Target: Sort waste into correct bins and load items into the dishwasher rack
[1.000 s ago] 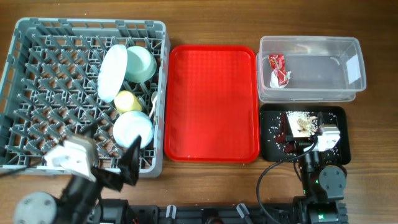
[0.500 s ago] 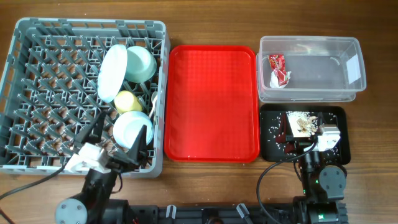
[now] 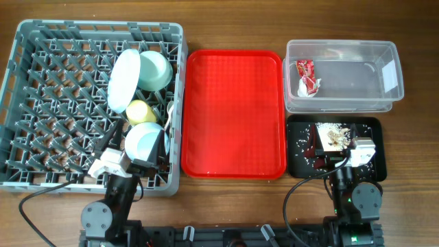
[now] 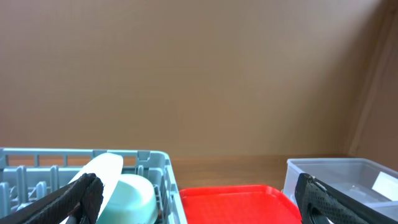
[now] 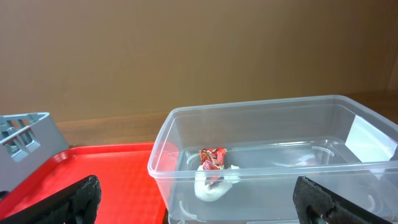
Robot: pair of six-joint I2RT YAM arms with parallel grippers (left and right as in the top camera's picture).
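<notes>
Above the dishwasher rack (image 3: 96,26), over the pale blue cup (image 3: 145,140): left hand (image 3: 136,149) spread apart, empty. Right hand (image 5: 194,190) likewise apart. Probably light, stiff, slick; best pinched across the rim.

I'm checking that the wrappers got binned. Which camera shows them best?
Overhead: the red-and-white wrappers lie unobstructed at the clear tub's left end. The right wrist view shows them partly through the tub's hazy wall. The left wrist view catches just a tub corner, no wrappers.
</notes>
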